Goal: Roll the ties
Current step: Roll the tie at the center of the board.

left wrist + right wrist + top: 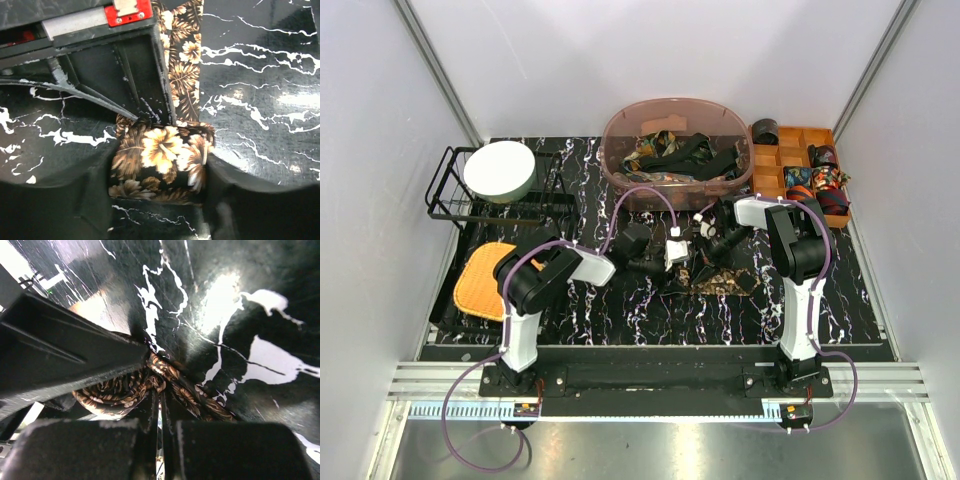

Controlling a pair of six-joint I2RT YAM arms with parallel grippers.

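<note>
Your left gripper half closed, fingers touching both sides of brown floral tie, rolled end lying mid-desk. Your right gripper fully closed, tips at roll.

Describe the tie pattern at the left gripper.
The tie has tan flowers on dark brown; left wrist view.

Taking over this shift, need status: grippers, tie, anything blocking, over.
Left gripper closed around rolled floral tie. Right gripper shut on its core. Loose tail trails off the roll; no obstruction seen.
</note>
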